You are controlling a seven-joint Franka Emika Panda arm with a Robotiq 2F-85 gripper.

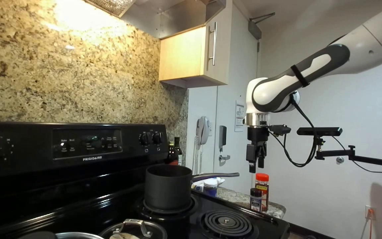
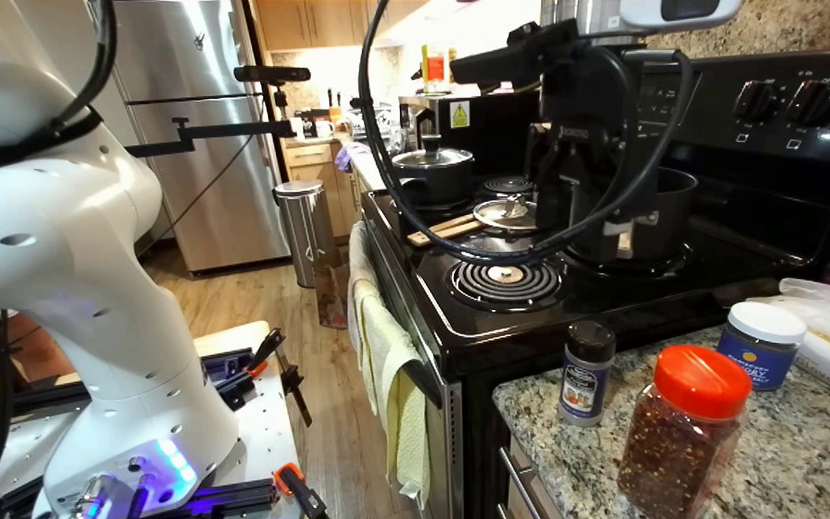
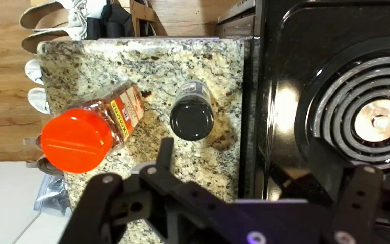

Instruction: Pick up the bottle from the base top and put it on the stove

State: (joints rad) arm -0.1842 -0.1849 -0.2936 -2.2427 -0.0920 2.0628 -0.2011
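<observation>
The bottle point(image 2: 683, 436), with a red-orange cap, dark red flakes and a pale label, stands upright on the granite counter; it also shows in an exterior view point(image 1: 262, 184) and in the wrist view point(image 3: 91, 127). The black stove point(image 2: 581, 306), with coil burners and a knobbed panel, adjoins the counter; it shows also in an exterior view point(image 1: 216, 201) and the wrist view point(image 3: 284, 112). My gripper point(image 3: 245, 152) is open and empty, fingers wide apart, pointing down over the counter-stove edge. In an exterior view the gripper point(image 1: 256, 165) hangs above the bottle's cap height.
A black-capped spice bottle point(image 3: 191, 115) stands between the red-capped bottle and the stove. A blue jar with a white lid point(image 2: 762, 346) is on the counter. A black pot point(image 1: 168, 187) sits on a rear burner, its handle point(image 1: 217, 176) sticking out over the counter.
</observation>
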